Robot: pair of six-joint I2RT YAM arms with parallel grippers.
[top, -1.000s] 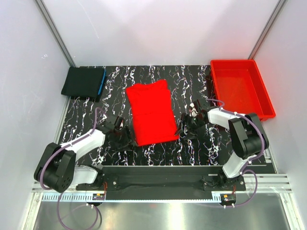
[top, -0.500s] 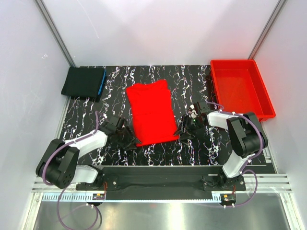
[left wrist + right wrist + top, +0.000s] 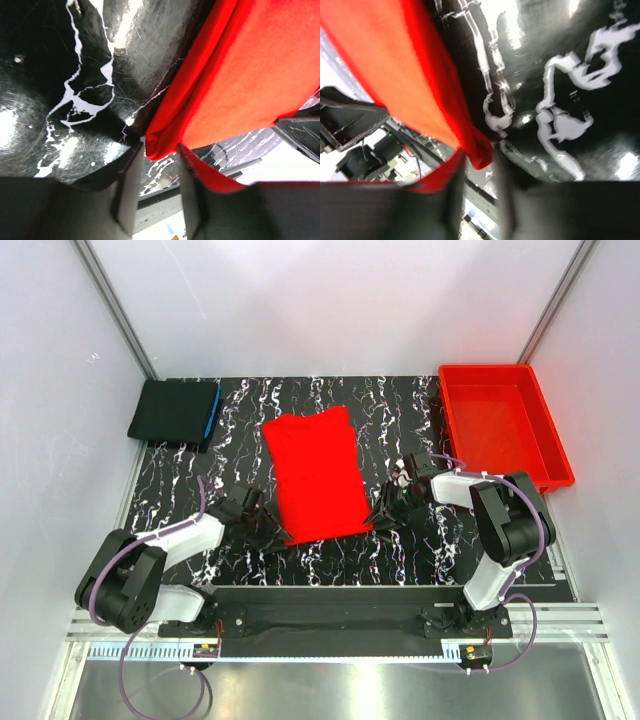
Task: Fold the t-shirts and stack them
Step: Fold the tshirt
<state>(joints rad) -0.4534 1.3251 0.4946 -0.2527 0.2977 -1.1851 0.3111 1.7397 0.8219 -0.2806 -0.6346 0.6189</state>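
The bright red t-shirt (image 3: 315,475) lies folded to a long rectangle in the middle of the marbled black table (image 3: 400,400). My left gripper (image 3: 278,532) is at its near left corner and my right gripper (image 3: 383,518) at its near right corner. In the left wrist view the red t-shirt (image 3: 235,75) ends in a thick corner pinched between the tips of the left gripper (image 3: 161,150). The right wrist view shows the red t-shirt (image 3: 385,55) with its corner caught likewise in the right gripper (image 3: 479,157). The folded black t-shirt (image 3: 172,410), blue edge showing, rests at the far left.
A rigid red plastic bin (image 3: 490,368) stands at the far right of the table. White walls and metal posts close in the sides and back. The arm bases sit on a rail along the near edge.
Both grippers have slid inward along the table onto the near corners of the red t-shirt, and their fingers have closed in on the cloth. The shirts have stayed in place.
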